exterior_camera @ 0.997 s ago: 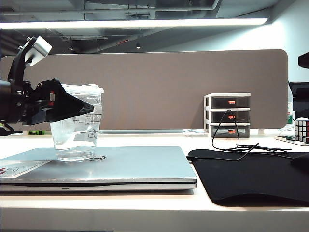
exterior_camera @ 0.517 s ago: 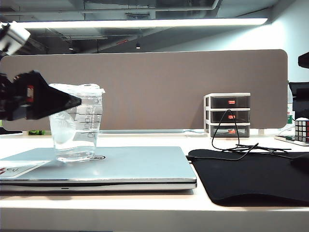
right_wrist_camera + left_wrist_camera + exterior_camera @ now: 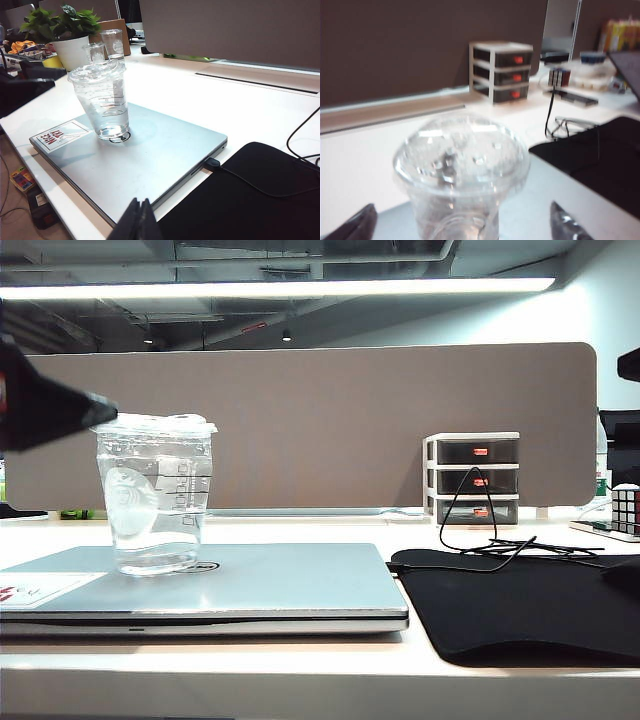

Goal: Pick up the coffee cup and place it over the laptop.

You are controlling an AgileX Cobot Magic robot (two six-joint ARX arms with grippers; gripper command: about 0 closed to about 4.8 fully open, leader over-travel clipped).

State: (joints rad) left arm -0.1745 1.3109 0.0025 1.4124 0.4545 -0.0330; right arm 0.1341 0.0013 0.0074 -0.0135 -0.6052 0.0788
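So the coffee cup [image 3: 156, 495] is sitting upright on the closed laptop [image 3: 290, 585], right on top of the round logo on the lid, near the corner with the white sticker [image 3: 60, 135]. Looks to me like the placing part is basically done.

The left gripper [image 3: 465, 222] is hanging just up and to the side of the cup's lid, fingers spread wide apart with the cup between them in the wrist camera but nothing touching it. The right gripper [image 3: 137, 222] is parked up in the air off to the right of the laptop, well away from the cup, fingers pressed together and holding nothing.

On how that cup would handle: it's thin clear plastic, so I'm guessing light, a bit squishy in the walls, and slick. Squeeze hard and it's probably buckling or popping the lid. There's clear water in it. If anyone's grabbing it again, I'd go for the upper wall just under the lid rim, where the taper is widest and stiffest, with a gentle pinch.
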